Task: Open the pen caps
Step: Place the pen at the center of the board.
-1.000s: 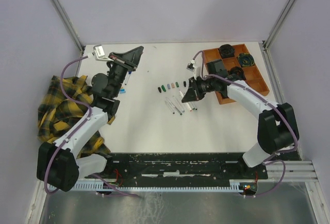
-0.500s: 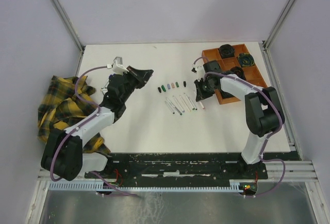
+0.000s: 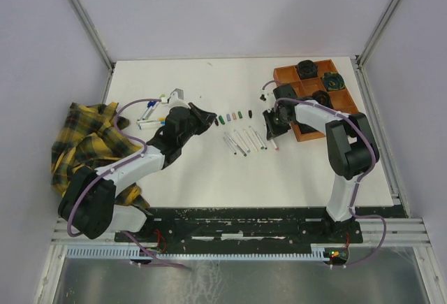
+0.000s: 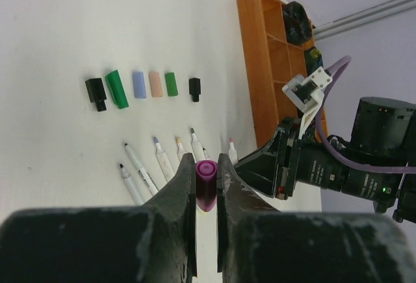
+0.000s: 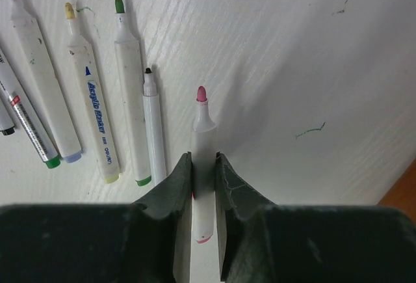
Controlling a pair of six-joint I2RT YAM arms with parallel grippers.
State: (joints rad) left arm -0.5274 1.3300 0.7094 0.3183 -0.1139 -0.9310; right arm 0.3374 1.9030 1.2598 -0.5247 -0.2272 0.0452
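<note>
A row of small pen caps [image 3: 230, 117] in black, green, blue and peach lies mid-table, also in the left wrist view as pen caps [image 4: 139, 84]. My left gripper [image 4: 207, 166] is shut on a purple cap [image 4: 207, 185], hovering just left of that row as the left gripper [image 3: 207, 117]. Several uncapped pens [image 3: 244, 142] lie below the caps. My right gripper [image 5: 203, 159] straddles a pink-tipped pen [image 5: 203, 133] lying at the right end of the pens. Its jaws hug the barrel; whether they still pinch it does not show.
An orange compartment tray [image 3: 342, 112] with black round objects stands at the back right, close behind the right gripper [image 3: 271, 124]. A yellow plaid cloth [image 3: 84, 143] lies at the left. Several capped pens [image 3: 150, 112] lie behind the left wrist.
My left arm swung from the back left toward the cap row, still holding the purple cap. The right gripper came down and set the pink-tipped pen at the end of the pen row.
</note>
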